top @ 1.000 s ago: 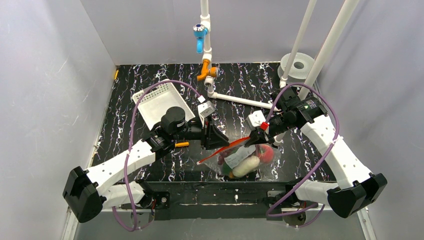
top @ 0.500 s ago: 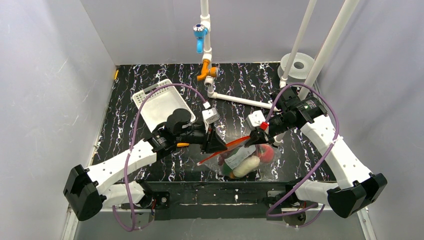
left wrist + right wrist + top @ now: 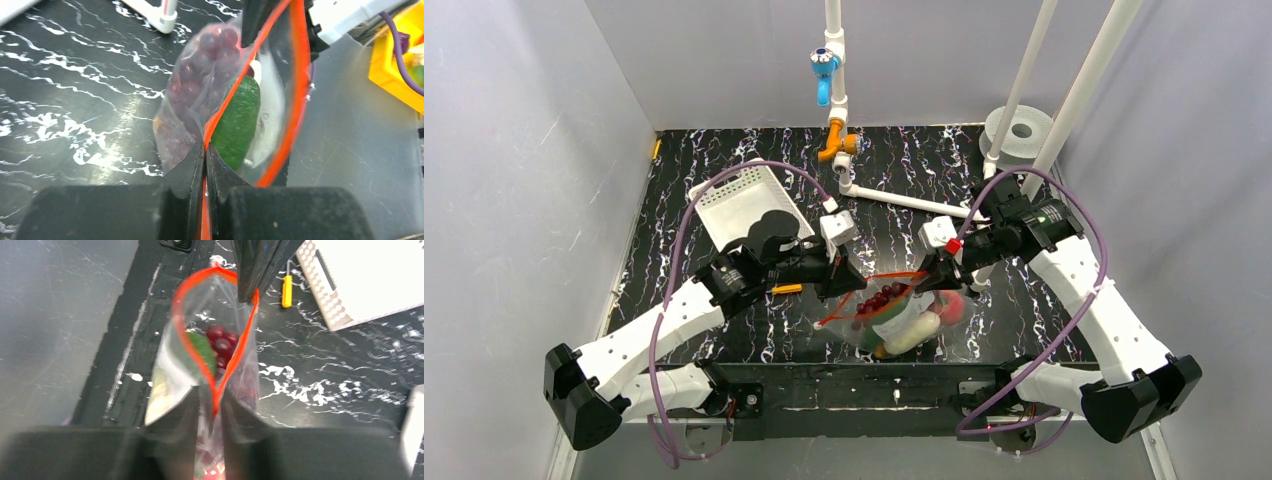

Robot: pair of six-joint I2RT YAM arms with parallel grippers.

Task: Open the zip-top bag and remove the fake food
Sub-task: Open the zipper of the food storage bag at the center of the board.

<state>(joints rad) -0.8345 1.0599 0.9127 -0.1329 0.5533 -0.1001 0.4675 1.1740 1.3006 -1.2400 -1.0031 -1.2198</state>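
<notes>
My left gripper has its fingers pinched tight on the orange-red strip of the zip-top bag, no gap between them. My right gripper is opening on the same strip from the opposite side, a small gap between its pads.

Between the two grippers the mouth has parted into a narrow oval. In the top view its long axis runs roughly nine to three o'clock, left gripper at nine, right at three. The body of the bag sags away from the fingers toward six o'clock, near the table's front edge; I cannot tell if its bottom rests on the table.

The fake food sits inside. The dark red grape bunch lies highest, just under the mouth and nearer my left fingers. The green avocado and the white egg-shaped piece lie deeper, and the pink-red peach is toward the right side.

I judge the bag open and nothing out yet. Both hands are at the strip, so one must leave it to reach in; the left is nearer the grapes.
</notes>
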